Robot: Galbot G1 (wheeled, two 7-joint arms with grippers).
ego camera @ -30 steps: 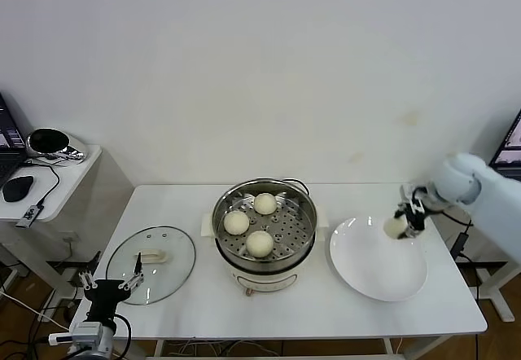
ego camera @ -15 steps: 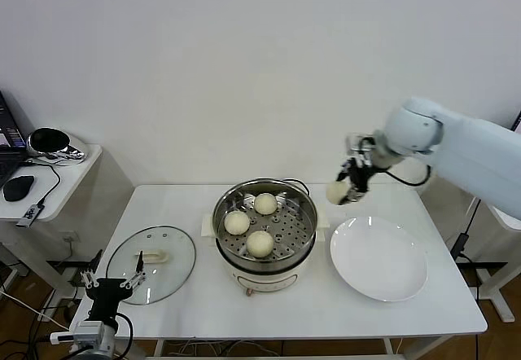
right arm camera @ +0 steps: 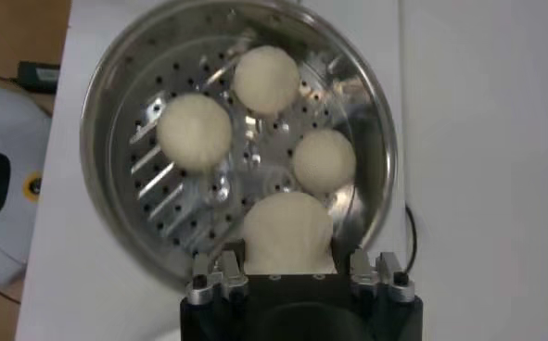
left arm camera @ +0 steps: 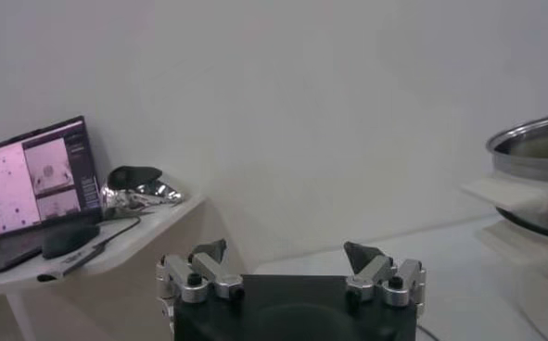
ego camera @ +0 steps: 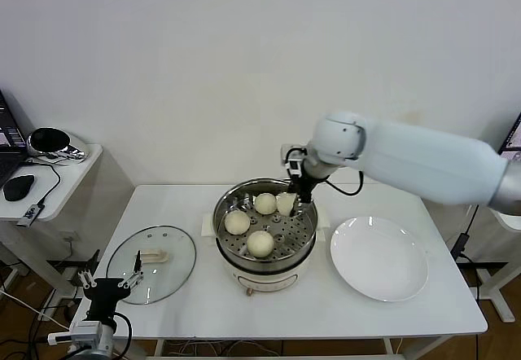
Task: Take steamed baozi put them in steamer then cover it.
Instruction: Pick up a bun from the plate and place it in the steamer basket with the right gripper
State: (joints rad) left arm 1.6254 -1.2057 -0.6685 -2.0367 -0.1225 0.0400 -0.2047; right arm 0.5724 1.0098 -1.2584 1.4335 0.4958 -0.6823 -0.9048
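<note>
The steamer (ego camera: 223,231), a shiny steel pot on a cream base, stands mid-table with three steamed baozi (ego camera: 236,222) (ego camera: 264,203) (ego camera: 260,243) on its perforated tray. My right gripper (ego camera: 291,199) hangs over the pot's back right part, shut on a fourth baozi (ego camera: 286,204). In the right wrist view that bun (right arm camera: 287,232) sits between the jaws above the tray (right arm camera: 153,190), near the other three (right arm camera: 194,130). The glass cover (ego camera: 151,264) lies flat on the table left of the pot. My left gripper (ego camera: 108,283) is parked open at the table's front left corner (left arm camera: 287,252).
A flat white plate (ego camera: 378,258) lies bare to the right of the steamer. A side table (ego camera: 57,182) with a laptop (left arm camera: 37,176), a mouse and cables stands off to the left. A cable runs behind the pot.
My right arm has carried the baozi leftward from above the white plate to over the steamer's back right part. The left arm has not moved.
</note>
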